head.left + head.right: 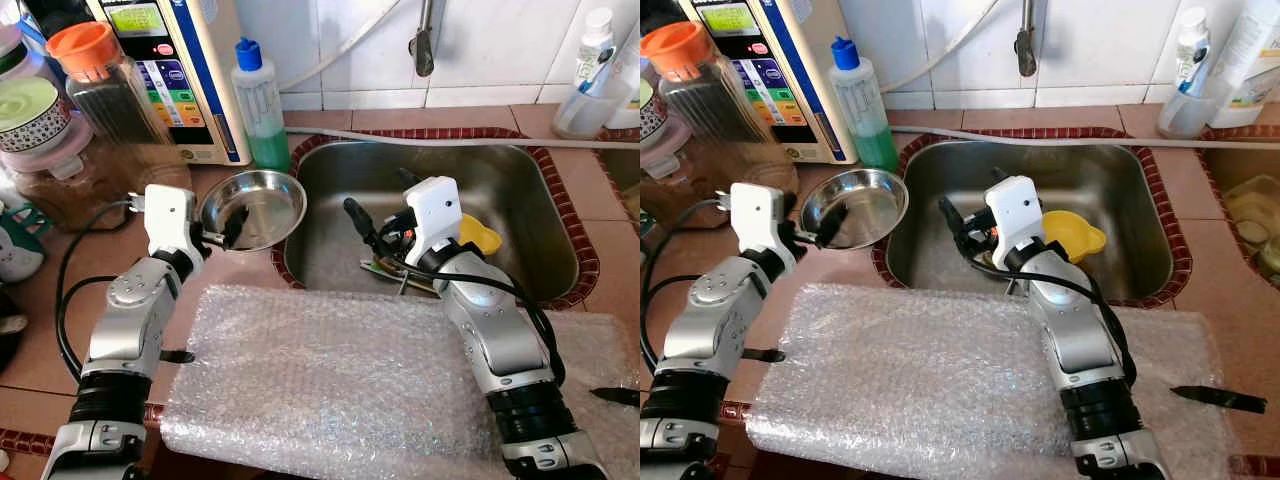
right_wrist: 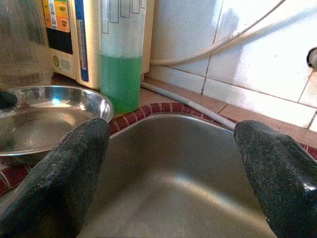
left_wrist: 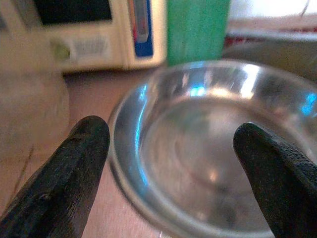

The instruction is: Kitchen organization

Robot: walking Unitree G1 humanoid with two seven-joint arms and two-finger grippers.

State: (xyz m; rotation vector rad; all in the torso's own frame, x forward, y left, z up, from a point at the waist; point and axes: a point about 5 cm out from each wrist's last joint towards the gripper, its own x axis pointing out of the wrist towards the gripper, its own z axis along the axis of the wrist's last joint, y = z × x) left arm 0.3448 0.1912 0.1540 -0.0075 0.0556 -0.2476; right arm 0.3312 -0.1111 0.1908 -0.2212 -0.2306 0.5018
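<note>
Left eye view: left gripper [image 1: 228, 232] at the near rim of a steel bowl [image 1: 262, 205], which sits on the tiled counter at the sink's [image 1: 520, 190] left edge. One black finger lies inside the bowl, the other outside the rim; contact with the metal cannot be judged. Beyond the bowl from this gripper stand a green soap bottle [image 1: 260, 105] and a cream appliance with coloured buttons [image 1: 175, 75]. A jar with an orange lid [image 1: 105, 85] is off to its left. Bubble wrap [image 1: 330, 375] lies under the right forearm.

Right eye view: right gripper [image 1: 952, 225] hangs over the sink basin, fingers apart, holding nothing. A yellow funnel-like cup [image 1: 1075, 236] lies in the basin just behind its wrist. A black-handled knife [image 1: 1220, 400] rests on the counter well to the right of that arm.

Left wrist view: fingers [image 3: 64, 178] spread wide, straddling the bowl's [image 3: 208, 153] near rim, not clamped.

Right wrist view: fingers [image 2: 59, 173] wide apart, bare sink wall [image 2: 168, 163] between them. Bowl [image 2: 44, 116] and soap bottle [image 2: 121, 59] lie ahead, off to one side.
</note>
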